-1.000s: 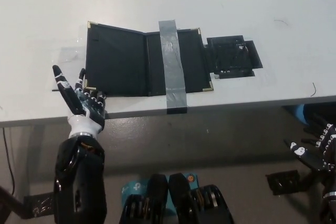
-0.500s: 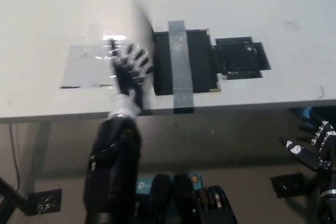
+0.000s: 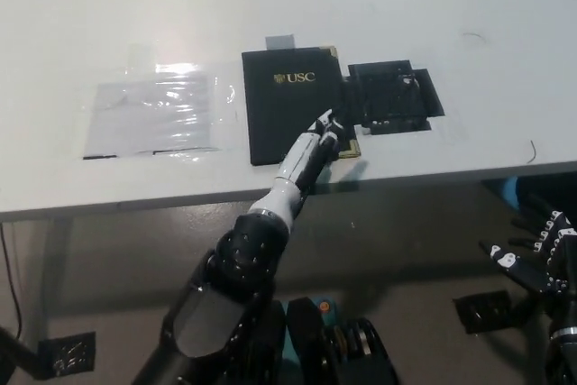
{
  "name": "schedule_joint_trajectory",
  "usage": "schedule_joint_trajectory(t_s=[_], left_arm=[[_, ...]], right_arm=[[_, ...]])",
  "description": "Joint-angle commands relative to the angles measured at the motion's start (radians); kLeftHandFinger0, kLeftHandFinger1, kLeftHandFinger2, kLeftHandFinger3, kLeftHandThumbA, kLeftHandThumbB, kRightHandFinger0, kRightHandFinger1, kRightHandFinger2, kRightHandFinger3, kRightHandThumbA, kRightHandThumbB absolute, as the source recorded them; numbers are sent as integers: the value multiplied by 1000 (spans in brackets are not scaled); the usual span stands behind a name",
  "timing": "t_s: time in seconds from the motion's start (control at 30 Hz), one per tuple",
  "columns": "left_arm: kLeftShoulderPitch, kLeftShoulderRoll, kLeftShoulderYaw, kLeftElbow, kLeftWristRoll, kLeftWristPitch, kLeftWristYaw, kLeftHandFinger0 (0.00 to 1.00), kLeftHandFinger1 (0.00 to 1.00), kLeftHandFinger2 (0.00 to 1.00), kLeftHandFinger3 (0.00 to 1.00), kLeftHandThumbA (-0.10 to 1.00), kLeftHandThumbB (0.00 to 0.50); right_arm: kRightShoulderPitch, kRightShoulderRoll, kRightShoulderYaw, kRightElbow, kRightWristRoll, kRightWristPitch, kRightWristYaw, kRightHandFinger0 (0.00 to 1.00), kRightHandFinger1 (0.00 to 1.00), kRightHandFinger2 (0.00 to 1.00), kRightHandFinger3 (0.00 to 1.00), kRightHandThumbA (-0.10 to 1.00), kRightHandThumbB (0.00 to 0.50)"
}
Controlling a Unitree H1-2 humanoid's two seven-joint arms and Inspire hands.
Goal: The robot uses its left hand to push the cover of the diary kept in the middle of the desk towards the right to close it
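Diary (image 3: 293, 105) in the middle of the white worktop (image 3: 406, 6), closed, black cover up, gold "USC" lettering near its top edge, gold corner pieces at the right corners. Left hand (image 3: 311, 146) held above the lower right part of the cover, fingers (image 3: 326, 125) close together and slightly curled, grasping nothing, tips near the right edge. Closing step judged as good as done: cover down flat, no raised page or gap visible. Next move, at a guess: a light press to seat the cover if needed, then a lift of the hand straight up and back toward the worktop edge, without dragging the diary sideways.

Right hand (image 3: 541, 254) resting low at the right, below the worktop edge, fingers spread, empty. Just right of the diary, a smaller black flat item (image 3: 394, 96), touching or nearly touching it; nature hard to tell. Left of the diary, a clear glossy sheet (image 3: 153, 119) taped or laid on the worktop, glare across it. Short grey tape end (image 3: 280, 41) peeping above the top edge of the diary, the rest hidden underneath. No contact between palm and cover.
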Motion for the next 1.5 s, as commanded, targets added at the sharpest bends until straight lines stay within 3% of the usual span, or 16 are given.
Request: schedule_joint_trajectory(t_s=[0.0,0.2,0.43,0.57,0.6,0.77,0.93,1.03,1.07,1.1,1.13,1.17,1.23,1.33,1.4,1.47], left_arm=[[-86,147,-279,17,425,28,-88,1000,1000,1000,1000,1000,207],[-82,190,-309,7,427,65,-81,1000,1000,1000,1000,1000,145],[-69,201,-261,-29,392,34,-72,1000,1000,1000,1000,1000,207],[-51,179,-192,-97,372,18,-81,1000,1000,1000,1000,1000,183],[-50,171,-172,-137,368,9,-77,1000,1000,1000,1000,1000,156],[-35,158,-94,-306,359,7,-110,1000,1000,1000,1000,1000,131],[20,150,-1,-646,293,97,-165,1000,1000,1000,1000,1000,102],[71,136,45,-771,244,147,-178,1000,1000,1000,1000,1000,143],[129,125,88,-834,180,131,-162,1000,1000,1000,1000,1000,64],[167,120,119,-860,132,106,-157,1000,1000,1000,1000,1000,78],[192,121,134,-871,129,86,-150,1000,1000,1000,1000,1000,132],[191,118,142,-871,130,85,-155,1000,1000,1000,1000,1000,134],[266,119,189,-930,118,103,-147,1000,1000,1000,1000,1000,189],[352,106,261,-971,81,107,-142,1000,1000,1000,1000,1000,206],[421,106,314,-988,50,104,-140,1000,1000,1000,1000,1000,183],[481,108,364,-965,22,51,-135,1000,1000,1000,1000,1000,168]], right_arm=[[-26,-13,8,-25,-7,-18,14,518,688,764,844,1000,413],[-21,-17,6,-25,-11,-20,12,496,677,745,827,1000,423],[-13,-16,4,-30,-4,-11,15,484,674,746,828,1000,428],[-6,-13,4,-30,-1,-19,17,476,664,734,818,1000,434],[-5,-11,3,-30,-4,-20,12,478,665,733,816,1000,433],[-2,-8,1,-33,-4,-11,8,491,679,754,845,1000,431],[-8,-17,6,-19,-20,-37,6,468,669,748,845,1000,417],[-13,-19,2,-19,-9,-29,10,473,673,752,840,1000,422],[-13,-19,0,-26,-4,-19,13,492,685,762,846,1000,418],[-19,-19,0,-29,-7,-12,9,493,685,765,847,1000,421],[-23,-21,1,-23,-7,-18,11,493,687,768,847,1000,420],[-30,-22,0,-19,-6,-19,11,493,688,770,848,1000,419],[-39,-29,7,-7,-25,-29,5,455,660,744,839,1000,411],[-38,-24,1,-24,-7,-4,10,474,673,750,843,1000,409],[-38,-23,-2,-25,4,-5,13,485,675,749,839,1000,415],[-37,-21,-5,-27,9,2,13,497,683,754,837,1000,422]])
